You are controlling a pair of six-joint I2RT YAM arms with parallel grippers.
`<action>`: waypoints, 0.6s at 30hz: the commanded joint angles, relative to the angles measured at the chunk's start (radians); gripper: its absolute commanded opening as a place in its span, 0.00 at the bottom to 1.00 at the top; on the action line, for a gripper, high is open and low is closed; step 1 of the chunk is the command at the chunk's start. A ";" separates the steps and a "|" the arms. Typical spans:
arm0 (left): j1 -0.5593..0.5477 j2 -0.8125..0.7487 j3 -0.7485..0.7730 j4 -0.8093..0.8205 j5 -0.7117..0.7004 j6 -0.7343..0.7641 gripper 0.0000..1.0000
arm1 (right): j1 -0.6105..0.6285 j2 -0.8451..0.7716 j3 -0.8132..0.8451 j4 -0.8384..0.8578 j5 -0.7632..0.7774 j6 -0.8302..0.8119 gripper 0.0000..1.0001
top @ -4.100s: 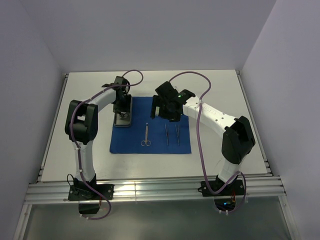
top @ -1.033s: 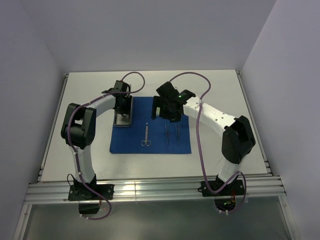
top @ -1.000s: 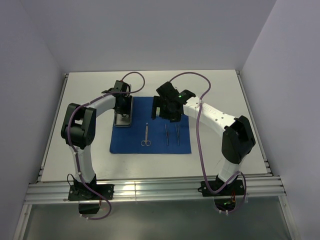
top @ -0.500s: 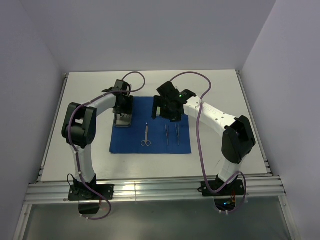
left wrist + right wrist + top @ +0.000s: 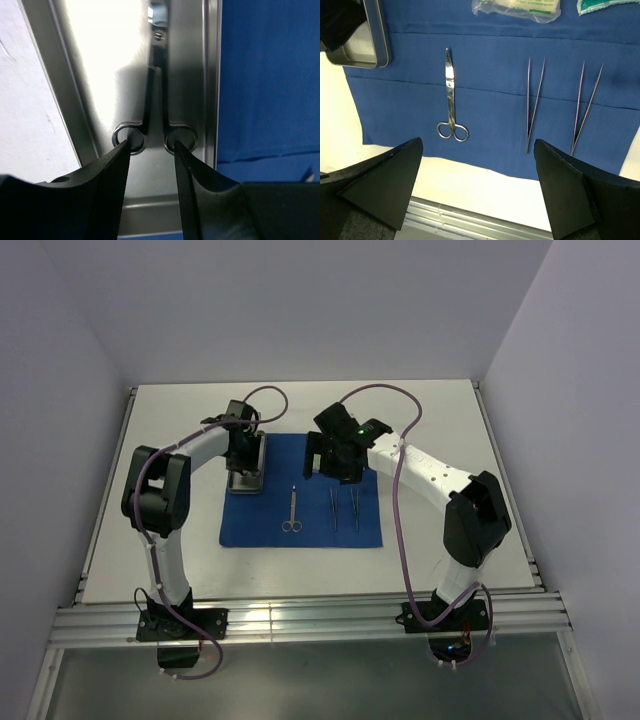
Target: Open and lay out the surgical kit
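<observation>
Blue cloth wrap spread flat on the bench. Steel tray sits at the cloth's far left corner, with one pair of scissors inside it. Left gripper is low over the tray, fingers narrow, tips at the two ring handles. Gripping or only touching: cannot tell.

Second scissors lie left of the cloth's centre. Tweezers, two of them, lie side by side on its right half. Packets lie along its far edge.

Right gripper hangs above the cloth's far middle, fingers wide, holding nothing.
</observation>
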 commanded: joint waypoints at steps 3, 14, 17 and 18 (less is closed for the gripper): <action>-0.004 -0.061 0.039 -0.109 0.069 0.025 0.42 | -0.010 -0.016 0.013 0.033 -0.013 -0.018 0.99; -0.005 -0.066 0.068 -0.078 0.048 0.057 0.33 | -0.010 -0.033 0.005 0.046 -0.015 -0.025 0.99; -0.005 -0.050 0.082 -0.063 0.048 0.069 0.31 | -0.009 -0.031 0.003 0.044 -0.015 -0.027 0.99; -0.005 -0.046 0.087 -0.061 0.048 0.072 0.30 | -0.010 -0.031 0.003 0.044 -0.015 -0.027 0.99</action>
